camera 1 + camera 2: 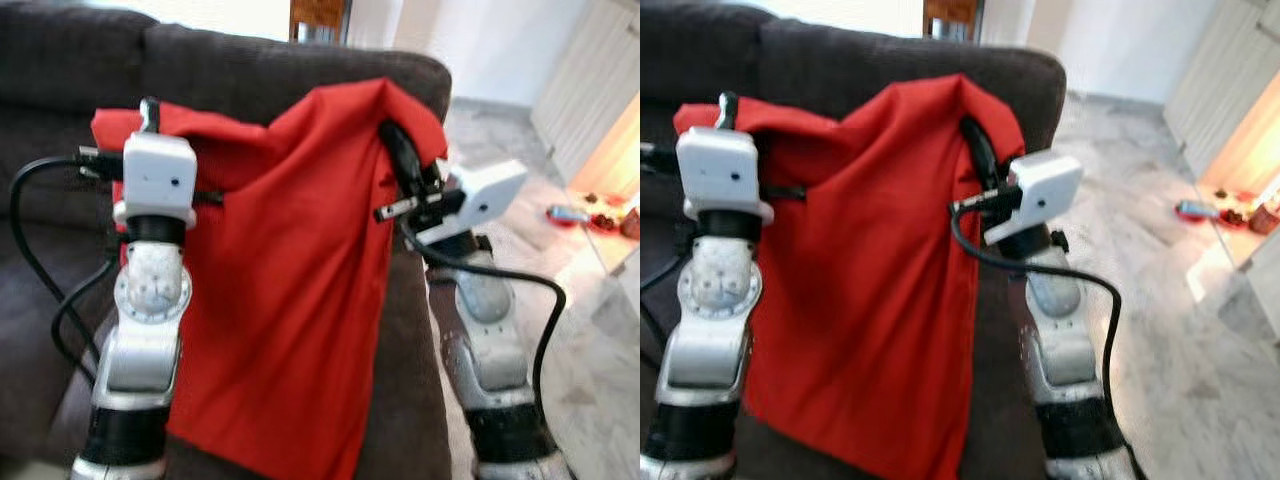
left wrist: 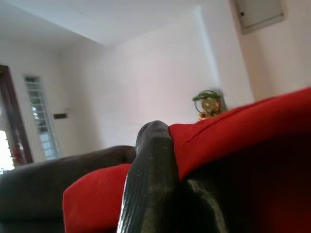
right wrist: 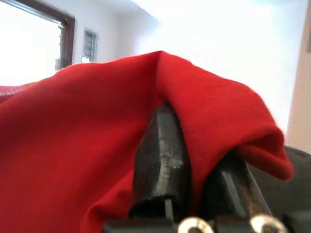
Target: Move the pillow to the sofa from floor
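A red pillow [image 1: 280, 290] hangs in the air in front of the dark grey sofa [image 1: 60, 90], held up by its two top corners. My left gripper [image 1: 148, 118] is shut on the pillow's top left corner, and in the left wrist view the red cloth [image 2: 233, 136] folds over a black finger [image 2: 150, 179]. My right gripper [image 1: 397, 150] is shut on the top right corner, where the red cloth [image 3: 214, 107] is pinched between both fingers [image 3: 160, 160]. The pillow's lower edge droops down between my two arms.
The sofa's backrest [image 1: 300, 70] rises behind the pillow and its armrest [image 1: 410, 370] runs beside my right arm. To the right lies marble floor [image 1: 590, 340], with small red and blue objects [image 1: 580, 215] near a low ledge. A piece of wooden furniture [image 1: 318, 15] stands beyond the sofa.
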Controlling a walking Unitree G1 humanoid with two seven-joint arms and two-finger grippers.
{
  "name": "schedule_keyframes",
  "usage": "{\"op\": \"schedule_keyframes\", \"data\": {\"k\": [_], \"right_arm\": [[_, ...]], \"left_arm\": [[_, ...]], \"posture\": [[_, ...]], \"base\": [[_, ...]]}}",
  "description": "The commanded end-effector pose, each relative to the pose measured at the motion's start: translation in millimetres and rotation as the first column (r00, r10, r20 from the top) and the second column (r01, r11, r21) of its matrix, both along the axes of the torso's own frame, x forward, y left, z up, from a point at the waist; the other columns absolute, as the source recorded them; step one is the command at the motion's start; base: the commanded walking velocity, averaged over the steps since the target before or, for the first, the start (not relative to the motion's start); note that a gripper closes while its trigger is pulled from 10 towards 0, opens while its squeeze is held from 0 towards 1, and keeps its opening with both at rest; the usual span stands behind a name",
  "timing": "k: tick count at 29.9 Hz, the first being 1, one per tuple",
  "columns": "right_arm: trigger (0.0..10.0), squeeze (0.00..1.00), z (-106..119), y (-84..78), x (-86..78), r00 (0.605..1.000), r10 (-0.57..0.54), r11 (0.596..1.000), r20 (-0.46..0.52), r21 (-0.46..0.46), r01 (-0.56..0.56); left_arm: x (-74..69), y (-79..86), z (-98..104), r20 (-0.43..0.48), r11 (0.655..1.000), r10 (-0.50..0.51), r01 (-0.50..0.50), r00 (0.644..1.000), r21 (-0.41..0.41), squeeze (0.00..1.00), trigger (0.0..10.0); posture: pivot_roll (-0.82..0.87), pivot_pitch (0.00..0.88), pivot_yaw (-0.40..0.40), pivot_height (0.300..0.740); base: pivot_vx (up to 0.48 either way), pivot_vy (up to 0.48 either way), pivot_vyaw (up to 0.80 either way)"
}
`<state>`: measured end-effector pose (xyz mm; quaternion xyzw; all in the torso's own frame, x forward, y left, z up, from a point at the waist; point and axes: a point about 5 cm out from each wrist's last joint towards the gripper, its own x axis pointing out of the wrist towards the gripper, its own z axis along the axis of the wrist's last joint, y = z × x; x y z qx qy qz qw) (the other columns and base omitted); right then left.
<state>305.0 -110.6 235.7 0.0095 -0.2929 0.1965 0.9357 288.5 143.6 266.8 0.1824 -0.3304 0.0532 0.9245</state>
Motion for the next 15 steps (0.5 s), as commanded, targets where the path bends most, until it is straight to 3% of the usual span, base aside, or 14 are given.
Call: {"op": "schedule_keyframes", "data": {"k": [1,11,15], "right_arm": [[10.0,0.00,10.0,8.8,-2.6,0.998,0.050,0.998,0.032,0.037,-0.051],[10.0,0.00,-5.6,6.4,0.3,0.999,0.025,0.999,-0.023,-0.019,-0.025],[10.0,0.00,-11.5,7.5,1.1,0.999,0.023,0.999,-0.045,-0.039,-0.025]], "left_arm": [[-2.8,2.3,0.8,0.014,1.000,-0.011,0.011,1.000,0.002,0.00,10.0],[7.1,8.4,-43.7,-0.205,1.000,-0.025,0.024,0.978,-0.007,0.00,10.0],[8.6,12.4,-52.9,-0.246,1.000,-0.020,0.018,0.969,-0.010,0.00,10.0]], "posture": [[0.02,0.000,-0.091,0.740],[0.02,0.000,-0.088,0.740],[0.02,0.000,-0.090,0.740]], "base": [[0.000,0.000,0.00],[0.000,0.000,0.00],[0.000,0.000,0.00]]}}
